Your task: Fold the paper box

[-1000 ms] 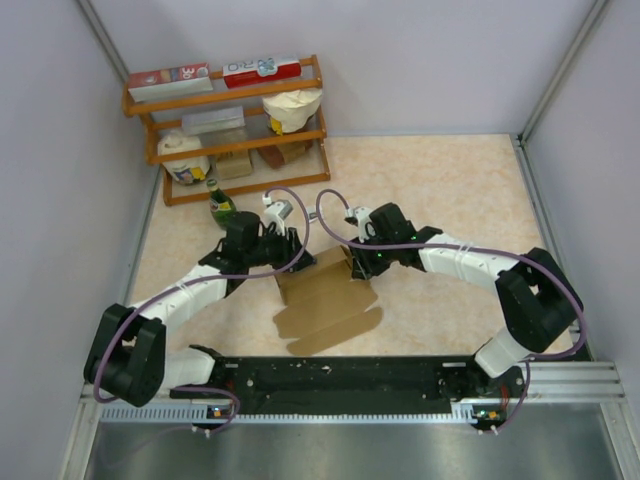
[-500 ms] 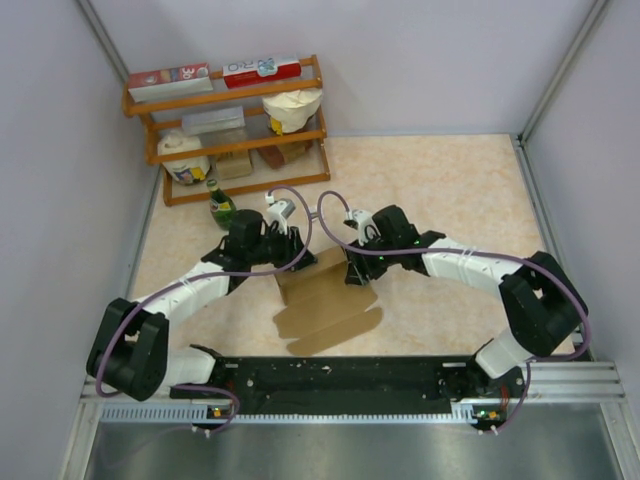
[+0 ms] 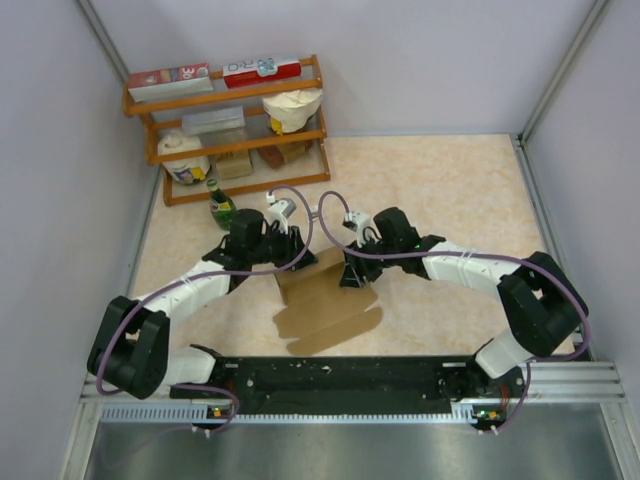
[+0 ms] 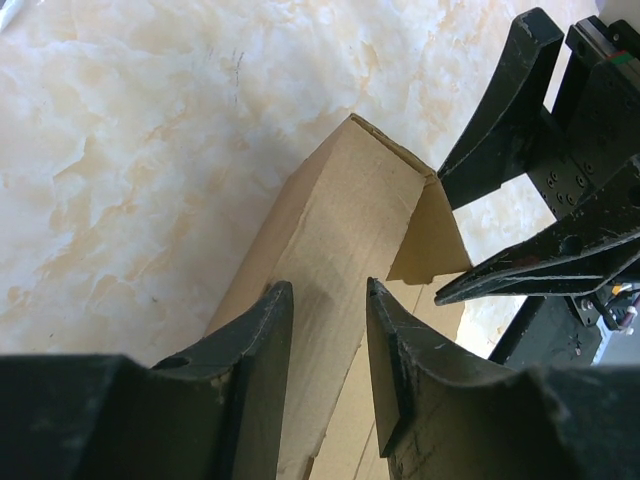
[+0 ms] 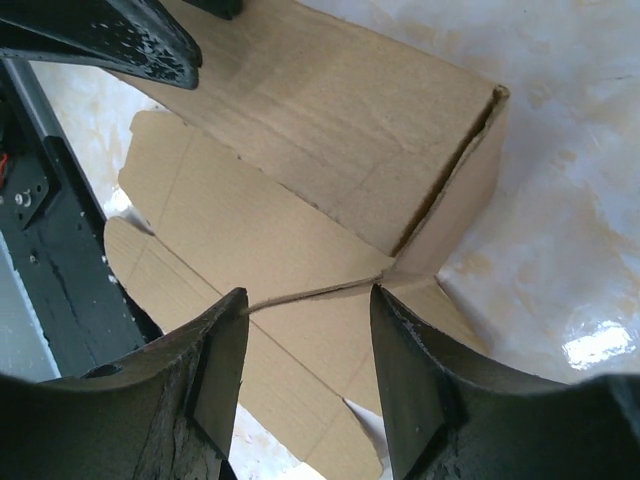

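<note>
We see the marbled tabletop (image 3: 450, 190) w/ a wooden shelf (image 3: 240, 148) at its far-left corner. The paper box (image 3: 325, 300) lies mid-table, toward the near edge. Its flat panels are nearest that edge and its far panel is folded up into a raised wall. The left gripper (image 4: 325, 290) sits at the wall's left end, fingers a bit apart, straddling the cardboard; we can't tell if the pads touch it. The right gripper (image 5: 305, 295) hangs over the wall's right end, at the corner w/ the side flap, fingers wide apart. A green bottle (image 3: 220, 205) stands just in front of the shelf, near the left edge.
</note>
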Controlling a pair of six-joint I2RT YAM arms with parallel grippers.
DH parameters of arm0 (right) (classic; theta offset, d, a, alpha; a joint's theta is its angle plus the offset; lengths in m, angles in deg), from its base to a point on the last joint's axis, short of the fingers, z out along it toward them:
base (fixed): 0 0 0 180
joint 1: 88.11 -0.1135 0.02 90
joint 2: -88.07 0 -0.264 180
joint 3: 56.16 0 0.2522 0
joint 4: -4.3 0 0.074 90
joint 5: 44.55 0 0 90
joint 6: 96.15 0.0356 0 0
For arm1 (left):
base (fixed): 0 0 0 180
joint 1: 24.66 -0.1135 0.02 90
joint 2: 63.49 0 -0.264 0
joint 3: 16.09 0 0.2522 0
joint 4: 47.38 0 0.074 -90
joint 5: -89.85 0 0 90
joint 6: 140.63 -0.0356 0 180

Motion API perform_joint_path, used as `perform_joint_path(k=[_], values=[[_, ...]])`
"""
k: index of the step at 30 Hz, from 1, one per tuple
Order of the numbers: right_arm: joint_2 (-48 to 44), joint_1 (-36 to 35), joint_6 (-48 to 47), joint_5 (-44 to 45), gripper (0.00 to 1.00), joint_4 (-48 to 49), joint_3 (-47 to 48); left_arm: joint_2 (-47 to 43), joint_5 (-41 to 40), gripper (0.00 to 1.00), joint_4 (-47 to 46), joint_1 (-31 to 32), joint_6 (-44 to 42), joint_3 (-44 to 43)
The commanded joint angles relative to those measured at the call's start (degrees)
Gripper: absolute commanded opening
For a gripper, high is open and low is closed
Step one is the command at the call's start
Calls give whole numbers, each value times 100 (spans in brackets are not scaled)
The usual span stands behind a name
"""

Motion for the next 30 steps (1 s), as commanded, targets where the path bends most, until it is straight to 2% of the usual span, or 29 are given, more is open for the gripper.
perform_joint_path(k=[1,5,10,16,23,26,30], values=[[-18,-83,141,-408,52,541,-10,95,-15,40,56,44,-63,-155],[70,-83,229,-566,52,892,-54,104,-15,40,65,53,-63,-155],[-114,-83,-25,-365,52,446,16,104,-33,40,82,53,-72,-164],[-659,-39,-368,250,53,-206,130,113,-42,40,82,53,-63,-164],[-1494,259,-368,506,56,-285,113,139,-24,39,82,53,-54,-182],[-1749,374,-289,979,60,-285,113,157,-24,39,82,53,-46,-190],[-1767,567,-61,2042,66,-303,130,166,-7,39,82,53,-28,-199]])
